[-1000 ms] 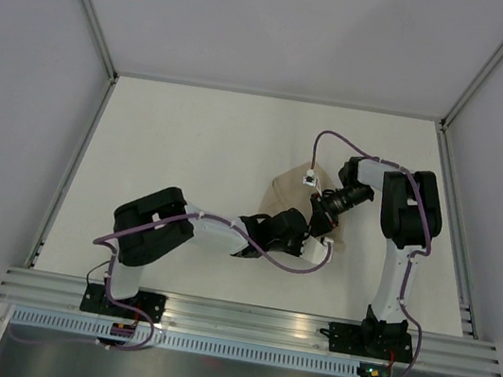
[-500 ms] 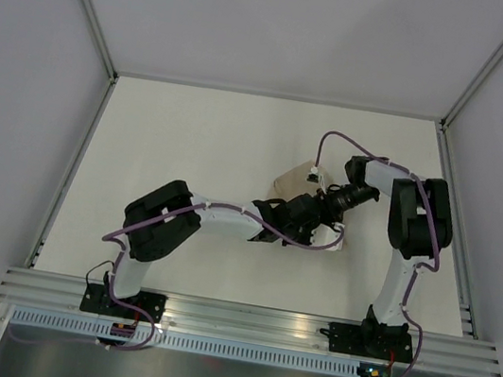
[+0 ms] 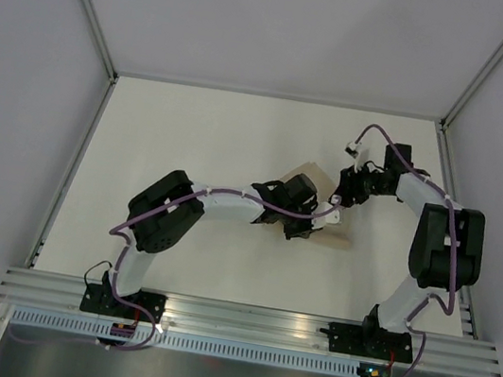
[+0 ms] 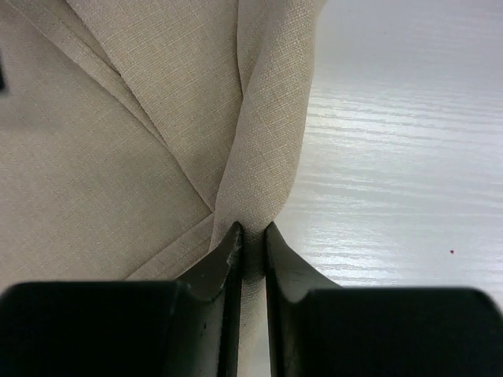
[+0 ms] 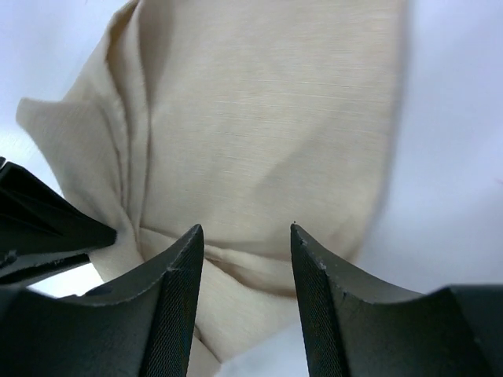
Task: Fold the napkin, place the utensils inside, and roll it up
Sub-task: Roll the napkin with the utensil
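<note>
Left gripper [image 4: 251, 236] pinched tight on a rolled fold of tan napkin [image 4: 118, 157], right gripper [image 5: 244, 228] spread wide and empty above the cloth, white table [image 4: 409, 157].

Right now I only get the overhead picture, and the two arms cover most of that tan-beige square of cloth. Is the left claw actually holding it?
Observer: Yes. Its wrist camera shows the left gripper shut on the plain tan-beige cloth napkin, pinching a raised fold along one edge.
Operator: And the right claw?
Observer: The right gripper is open over the napkin, with nothing between its jaws.
Operator: Any cutlery tucked in there?
Observer: None shows in either wrist view, only layered cloth folds lying on the white wood-grain table.
</note>
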You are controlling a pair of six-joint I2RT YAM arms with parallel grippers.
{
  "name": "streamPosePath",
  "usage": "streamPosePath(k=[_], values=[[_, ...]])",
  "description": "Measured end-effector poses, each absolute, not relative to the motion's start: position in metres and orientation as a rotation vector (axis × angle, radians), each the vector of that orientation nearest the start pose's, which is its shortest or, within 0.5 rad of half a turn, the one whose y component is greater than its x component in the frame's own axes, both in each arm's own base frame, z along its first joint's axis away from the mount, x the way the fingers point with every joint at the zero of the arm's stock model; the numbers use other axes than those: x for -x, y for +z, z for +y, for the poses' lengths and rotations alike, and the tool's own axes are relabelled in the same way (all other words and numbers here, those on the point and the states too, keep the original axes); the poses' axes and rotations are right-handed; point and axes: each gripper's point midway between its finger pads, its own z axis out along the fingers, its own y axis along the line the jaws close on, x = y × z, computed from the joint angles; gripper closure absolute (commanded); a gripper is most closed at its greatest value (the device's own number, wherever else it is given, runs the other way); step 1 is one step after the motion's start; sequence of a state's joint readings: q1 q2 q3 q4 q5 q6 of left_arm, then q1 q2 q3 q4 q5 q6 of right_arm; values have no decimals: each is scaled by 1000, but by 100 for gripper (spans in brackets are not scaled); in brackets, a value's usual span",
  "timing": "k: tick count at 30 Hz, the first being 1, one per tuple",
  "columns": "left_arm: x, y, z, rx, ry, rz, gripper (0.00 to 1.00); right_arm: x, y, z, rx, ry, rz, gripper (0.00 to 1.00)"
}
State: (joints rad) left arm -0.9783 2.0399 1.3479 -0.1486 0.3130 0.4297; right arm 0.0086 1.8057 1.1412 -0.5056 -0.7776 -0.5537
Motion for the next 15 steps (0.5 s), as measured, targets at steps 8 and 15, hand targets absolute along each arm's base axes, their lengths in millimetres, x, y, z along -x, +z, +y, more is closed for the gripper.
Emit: streamPosePath(k=[8, 15], values=[[-252, 31, -439, -1614, -907, 1923, 96, -367, 118, 73, 731, 655, 2149, 47], [-247, 31, -433, -1547, -1141, 2037, 97, -316, 142, 82, 885, 557, 2035, 46]])
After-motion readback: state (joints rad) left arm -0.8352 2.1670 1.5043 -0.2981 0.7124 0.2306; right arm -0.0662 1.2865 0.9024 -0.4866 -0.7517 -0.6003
